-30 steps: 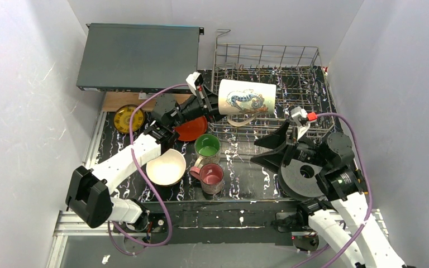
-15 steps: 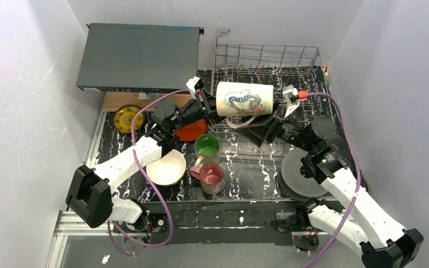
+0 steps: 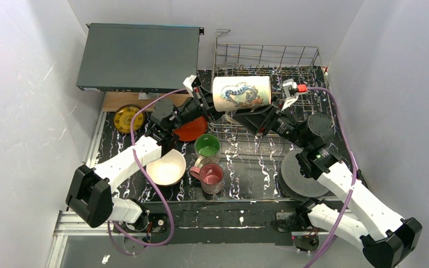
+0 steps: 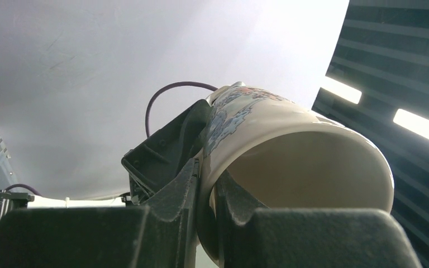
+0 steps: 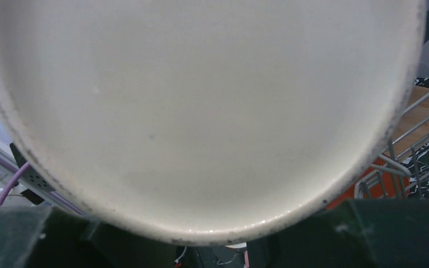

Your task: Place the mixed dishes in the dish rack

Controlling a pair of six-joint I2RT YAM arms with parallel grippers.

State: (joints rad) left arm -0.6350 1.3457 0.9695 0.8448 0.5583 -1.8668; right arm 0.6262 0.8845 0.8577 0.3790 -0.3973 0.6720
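Our left gripper point(image 4: 208, 192) is pinched tight on the rim of the cream ceramic mug with the floral print point(image 3: 241, 93), one finger inside the mouth and one outside on the wall. The mug lies on its side in the air, mouth toward 9 o'clock and base toward 3 o'clock. Our right gripper point(image 3: 269, 109) reaches in from 3 o'clock; in its wrist view its fingers stand apart on either side of the mug's base. We cannot tell whether they press on it.

The mug hangs over the 9 o'clock end of the silver wire-grid dish rack point(image 3: 268, 56). On the table, at 7 o'clock from the mug, sits the red-orange round plate point(image 3: 191, 132). Toward 6 o'clock from the plate stand the white mug with a green inside point(image 3: 207, 146) and the pink mug point(image 3: 212, 174), with the cream-lined bowl point(image 3: 166, 167) at their 9 o'clock. The small yellow dish point(image 3: 128, 118) lies at 9 o'clock of the plate.
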